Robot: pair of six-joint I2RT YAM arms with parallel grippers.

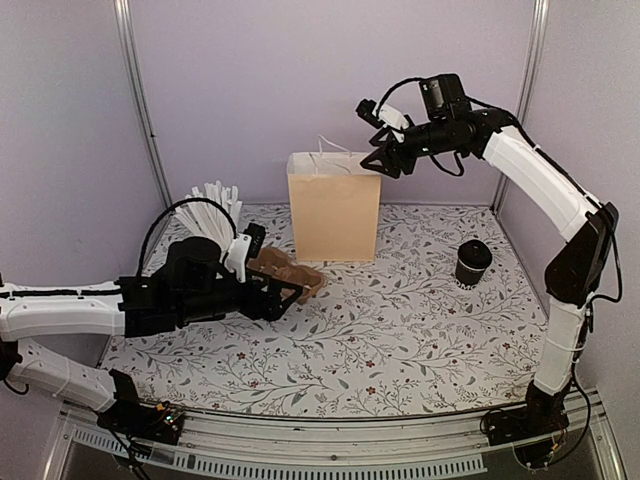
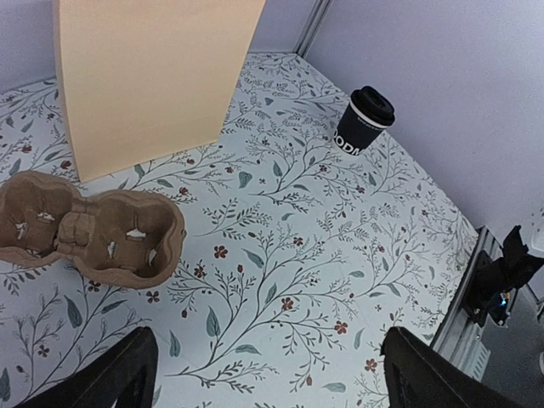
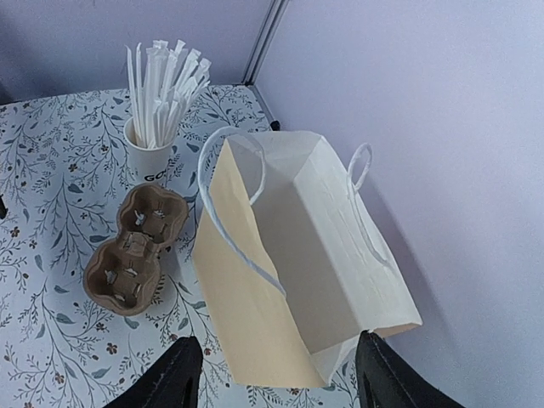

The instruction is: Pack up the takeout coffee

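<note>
The takeout coffee (image 1: 472,262) is a small black cup with a black lid, standing upright on the floral mat at the right. It also shows in the left wrist view, the cup (image 2: 364,121) far off at the upper right with a white mark on its side. My right gripper (image 1: 380,158) hangs high above the paper bag's right edge, well away from the cup. In its wrist view the right gripper (image 3: 280,382) is open over the bag's mouth with nothing held. My left gripper (image 2: 268,378) is open over bare mat beside the pulp carrier (image 2: 85,229).
A tan paper bag (image 1: 334,205) stands open at the back centre, its white inside (image 3: 323,255) empty. The brown two-cup carrier (image 1: 292,275) lies left of it, by the left gripper (image 1: 270,272). A white cup of white sticks (image 1: 213,208) stands at the back left.
</note>
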